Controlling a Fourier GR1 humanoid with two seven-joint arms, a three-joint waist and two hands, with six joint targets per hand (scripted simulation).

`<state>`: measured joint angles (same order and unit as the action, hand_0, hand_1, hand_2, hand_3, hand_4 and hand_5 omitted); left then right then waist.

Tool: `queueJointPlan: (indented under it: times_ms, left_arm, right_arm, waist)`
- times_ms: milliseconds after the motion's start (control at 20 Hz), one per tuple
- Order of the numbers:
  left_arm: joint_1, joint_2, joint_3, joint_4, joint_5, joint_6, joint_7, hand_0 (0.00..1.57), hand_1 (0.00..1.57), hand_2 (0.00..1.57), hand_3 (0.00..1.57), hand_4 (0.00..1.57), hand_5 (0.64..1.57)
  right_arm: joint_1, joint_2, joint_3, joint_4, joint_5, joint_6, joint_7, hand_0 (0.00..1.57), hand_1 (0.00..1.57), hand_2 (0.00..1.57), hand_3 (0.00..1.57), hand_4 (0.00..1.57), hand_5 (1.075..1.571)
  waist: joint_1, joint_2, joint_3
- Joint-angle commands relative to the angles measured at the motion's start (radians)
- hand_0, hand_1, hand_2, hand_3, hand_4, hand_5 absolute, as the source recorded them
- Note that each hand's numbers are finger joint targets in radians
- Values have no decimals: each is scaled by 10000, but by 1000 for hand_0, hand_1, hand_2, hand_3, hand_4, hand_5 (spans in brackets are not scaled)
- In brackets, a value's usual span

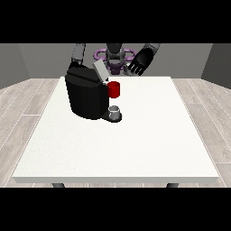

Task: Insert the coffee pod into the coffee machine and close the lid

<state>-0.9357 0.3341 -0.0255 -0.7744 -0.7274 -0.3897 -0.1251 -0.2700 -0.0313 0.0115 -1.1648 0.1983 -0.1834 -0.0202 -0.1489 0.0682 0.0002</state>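
Pod (115, 110) sits on the desk (135, 144) touching the coffee machine (86, 95), ungrasped. Hand at the view's right (138, 63) hovers open; lower it, then close around the pod.

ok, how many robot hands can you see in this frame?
1. A black hand is raised above the table's far edge at the view's right, fingers relaxed. The other arm runs down behind the coffee machine, so its hand is likely hidden there.
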Motion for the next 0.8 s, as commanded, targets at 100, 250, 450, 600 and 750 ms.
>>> queueJointPlan:
  times_ms: [100, 250, 450, 600, 750]
  left_arm:
    - [-1337, 244, 793, 43, 494, -826, 674, 1221, 1221, 1266, 1292, 509, 1571]
    - [-1509, 258, 1169, 377, 608, -575, 930, 1195, 1195, 1240, 1260, 489, 1571]
    - [-2117, 620, 1242, 494, 372, -315, 1024, 1174, 1174, 1254, 1266, 479, 1571]
    - [-2146, 829, 1318, 684, 192, -24, 1035, 1225, 1225, 1279, 1251, 482, 1571]
    - [-2867, 1358, 1502, 899, 297, -462, 697, 1225, 1225, 1284, 1233, 478, 1571]
  right_arm:
    - [-223, 301, 258, -67, -219, -100, -515, 0, 0, 0, 0, 0, 1571]
    - [-192, 306, 535, -577, -33, -58, -255, 0, 0, 0, 0, 0, 1571]
    - [-655, -116, 211, -1059, -164, 289, -258, 0, 0, 0, 0, 0, 1571]
    - [-439, 196, 371, -1334, -129, 92, -400, 0, 0, 0, 0, 0, 1571]
    - [-1693, 4, 189, -1621, 79, -120, 682, 0, 0, 0, 0, 0, 1571]
  waist:
    - [-264, 288, 2]
    - [-768, 417, -1]
    - [-1404, 961, 1]
    - [-1586, 1192, 0]
    - [-1616, 1727, -4]
